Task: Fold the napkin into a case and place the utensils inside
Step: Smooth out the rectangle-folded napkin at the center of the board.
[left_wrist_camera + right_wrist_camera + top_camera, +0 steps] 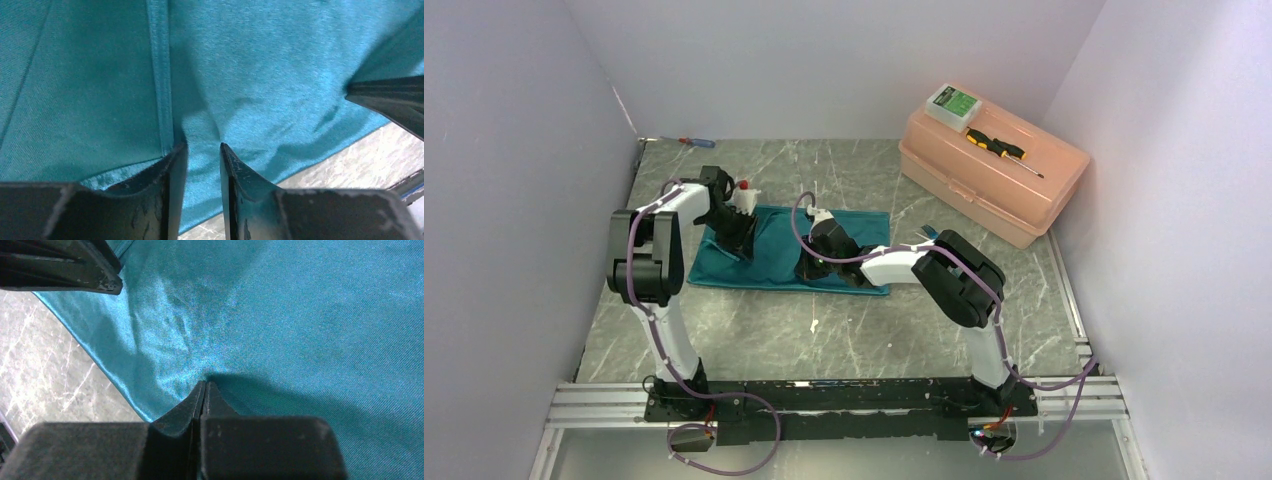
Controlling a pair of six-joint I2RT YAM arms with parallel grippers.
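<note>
left gripper (203, 150) narrowly parted, right gripper (202, 390) closed

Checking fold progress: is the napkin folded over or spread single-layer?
Folded over, it seems: the napkin lies as a narrow oblong, and the left wrist view shows a hemmed edge crossing its cloth.

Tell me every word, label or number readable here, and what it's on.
No text here can be read.
The green-and-white box on the pink toolbox: carries print, too small and blurred to read.
The napkin: no writing visible.
</note>
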